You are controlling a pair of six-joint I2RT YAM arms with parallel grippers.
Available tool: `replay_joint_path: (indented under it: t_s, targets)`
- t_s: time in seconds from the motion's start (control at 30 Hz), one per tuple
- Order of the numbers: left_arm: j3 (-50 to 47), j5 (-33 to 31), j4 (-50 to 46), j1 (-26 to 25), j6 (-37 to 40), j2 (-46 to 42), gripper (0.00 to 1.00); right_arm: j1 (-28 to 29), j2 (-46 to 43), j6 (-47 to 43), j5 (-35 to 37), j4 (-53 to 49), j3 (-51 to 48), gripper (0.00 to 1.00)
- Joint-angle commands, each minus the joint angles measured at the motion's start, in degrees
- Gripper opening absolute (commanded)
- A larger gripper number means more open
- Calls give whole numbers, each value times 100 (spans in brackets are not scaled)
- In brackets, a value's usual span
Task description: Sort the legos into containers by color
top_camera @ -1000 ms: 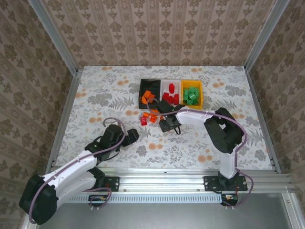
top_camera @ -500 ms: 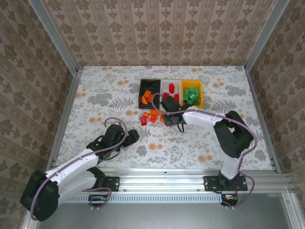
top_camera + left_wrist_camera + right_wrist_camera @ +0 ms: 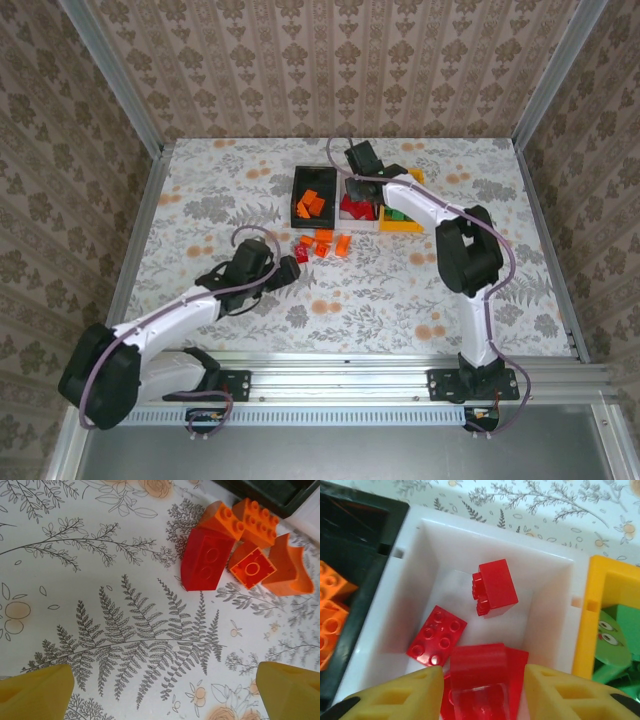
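My right gripper hangs open over the white container, the middle bin of three. A blurred red lego lies loose between its fingers, touching neither. At least three more red legos rest in the bin. Orange legos fill the black container, and green ones the yellow container. My left gripper is open and low over the table, with nothing between its fingers. Just ahead of it lie a red lego and four orange legos, also seen from above.
The flower-patterned table is fenced by a metal frame and papered walls. The three bins sit in a row at the far middle. The loose bricks lie just in front of the black container.
My right gripper rose from the table near the loose bricks, swung over the white bin and opened, letting go of a red lego. My left gripper moved forward toward the loose bricks.
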Motion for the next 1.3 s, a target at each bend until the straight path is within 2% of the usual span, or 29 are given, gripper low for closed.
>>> replay_joint_path:
  t_s: [0.0, 0.17, 0.37, 0.43, 0.63, 0.93, 1.13, 1.27]
  targets:
    - [432, -57, -30, 21, 350, 507, 94, -49, 148, -109, -135, -488, 534, 54]
    - [1002, -146, 5, 21, 622, 1312, 87, 42, -413, -104, -106, -397, 211, 60]
    - [1942, -211, -94, -3, 947, 2395, 77, 312, -2172, 176, -69, 438, -1476, 65]
    - [2241, -413, -187, -77, 987, 2698, 75, 362, -2733, 361, -115, 615, -2086, 65]
    - [2834, -772, -387, -172, 838, 3511, 64, 390, -3840, 793, -460, 826, -3297, 64]
    - [3018, -1597, -603, -518, 529, 3910, 58, 408, -4422, 701, -494, 682, -3722, 64]
    - [2644, -1963, -208, -572, 457, 3657, 39, 408, -4447, 723, -613, 764, -3830, 64]
    - [2695, -1901, -113, -547, 760, 3696, 37, 408, -4455, 723, -661, 804, -3861, 64]
